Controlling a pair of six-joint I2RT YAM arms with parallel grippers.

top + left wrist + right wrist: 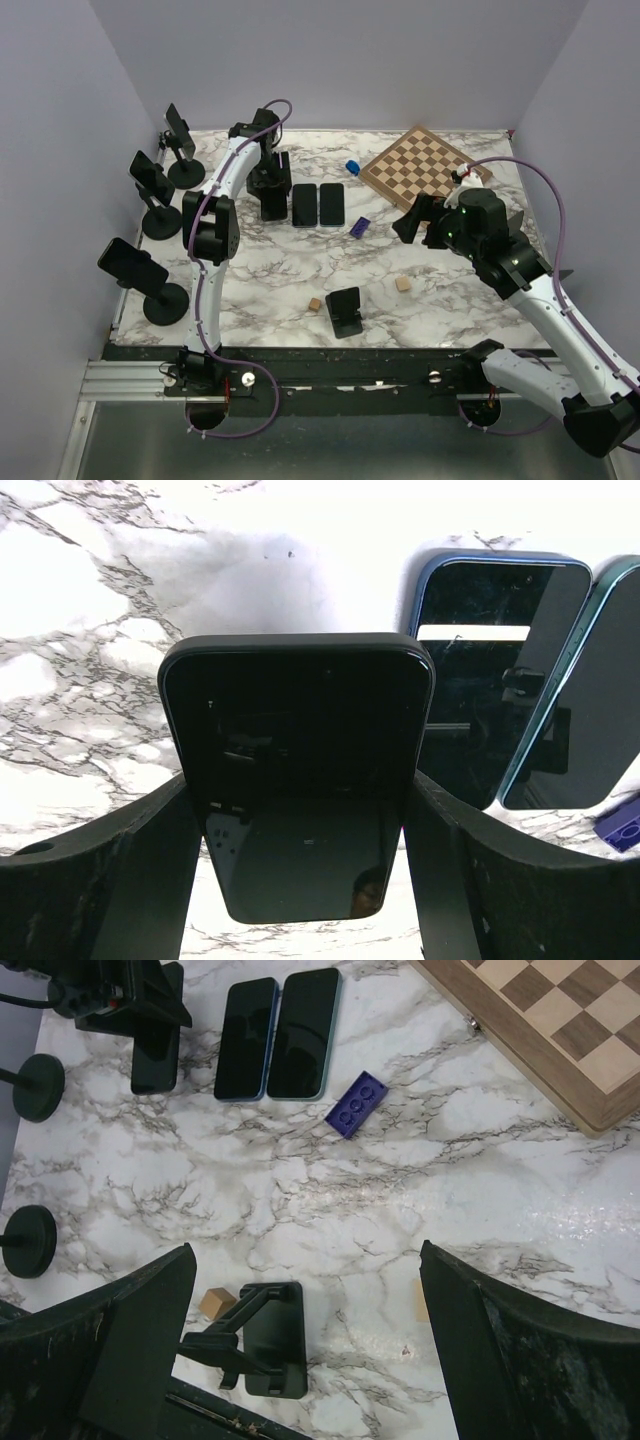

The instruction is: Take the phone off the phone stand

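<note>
My left gripper [268, 192] is shut on a black phone [300, 770] by its long edges, low over the far-left marble beside two phones lying flat. It also shows in the right wrist view [155, 1055]. Three phones remain on black round-based stands along the left wall: a far one [178, 128], a middle one [150, 178] and a near one [131, 265]. An empty black phone stand [345, 311] sits near the front centre and shows in the right wrist view [265, 1345]. My right gripper [410, 222] is open and empty, high above the table's middle [305, 1255].
Two phones [305, 205] [331, 205] lie flat side by side. A chessboard [425, 165] lies at the far right. A purple brick [361, 226], a blue piece [352, 166] and two wooden cubes [314, 304] [403, 284] are scattered about. Walls enclose the left and right sides.
</note>
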